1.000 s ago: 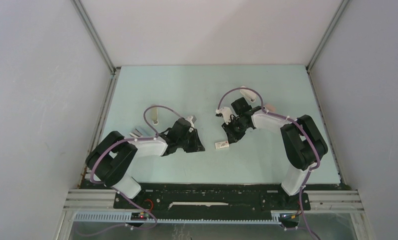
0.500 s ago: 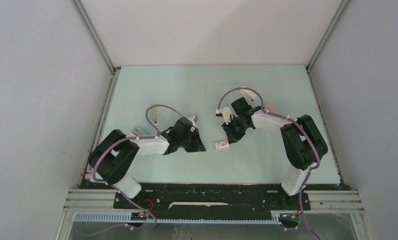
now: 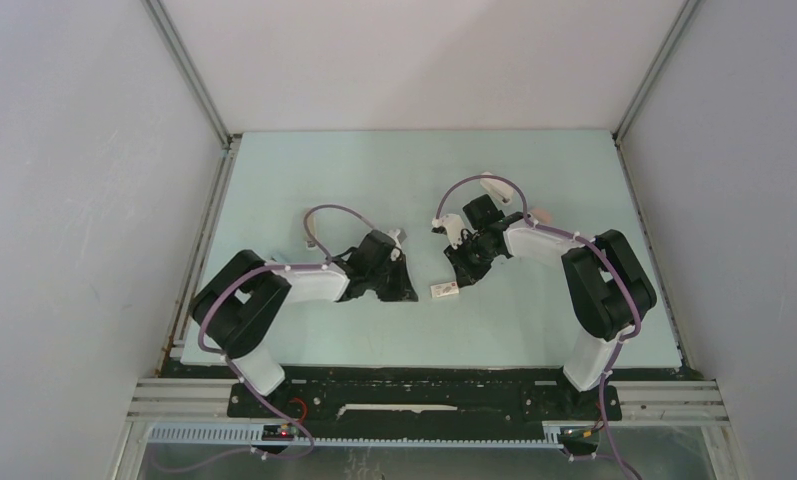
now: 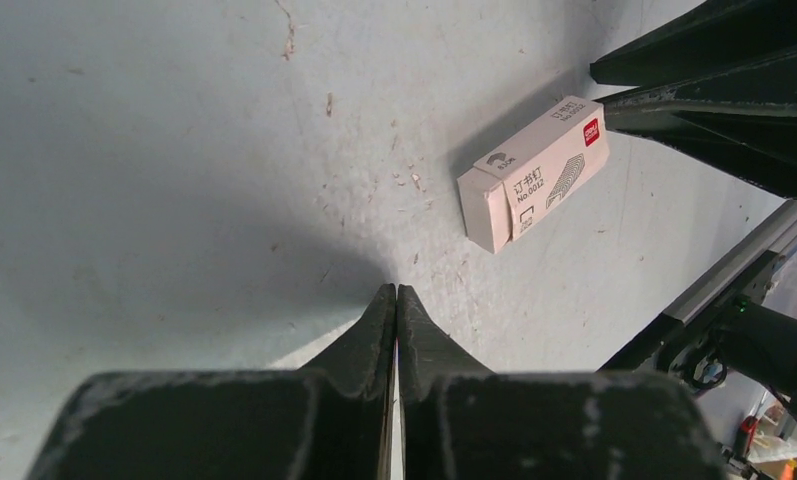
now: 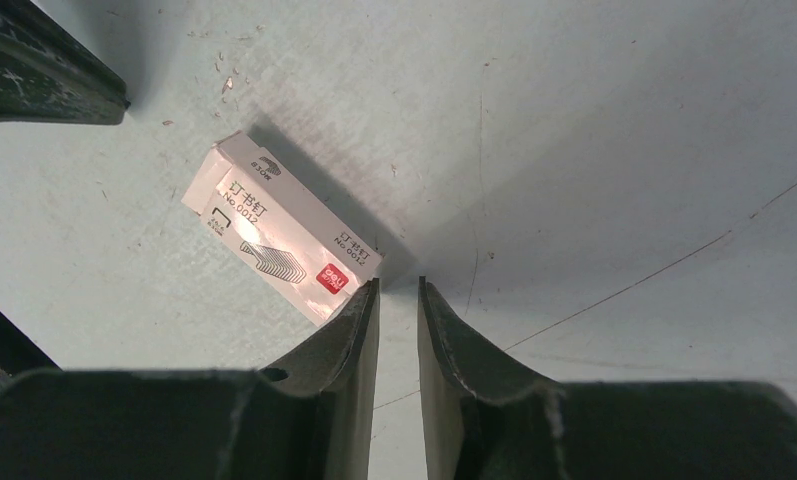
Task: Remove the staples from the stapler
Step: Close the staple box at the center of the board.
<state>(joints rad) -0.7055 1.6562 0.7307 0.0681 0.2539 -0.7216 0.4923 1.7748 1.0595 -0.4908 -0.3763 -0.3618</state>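
A white stapler shows behind my right gripper. My left gripper (image 3: pixel 406 294) rests low over the pale green table (image 3: pixel 304 170), left of a small white staple box (image 3: pixel 444 289). Its fingertips (image 4: pixel 395 288) meet, so it is shut, and nothing shows between them. The box (image 4: pixel 534 172) lies ahead and to the right of them, apart. My right gripper (image 3: pixel 464 276) stands on the box's other side, open by a narrow gap (image 5: pixel 397 282) that shows bare table. Its left fingertip (image 5: pixel 367 300) reaches the box's red-marked end (image 5: pixel 284 238).
A small pinkish thing (image 3: pixel 542 213) peeks out behind the right arm; I cannot tell what it is. White cable clips (image 3: pixel 311 226) ride on both arms' purple cables. Grey walls enclose the table on three sides. Fine specks and scratches mark the surface near the box.
The left arm has swung right, bringing its gripper closer to the white box, and its jaws have closed. The right arm and the box have not moved.
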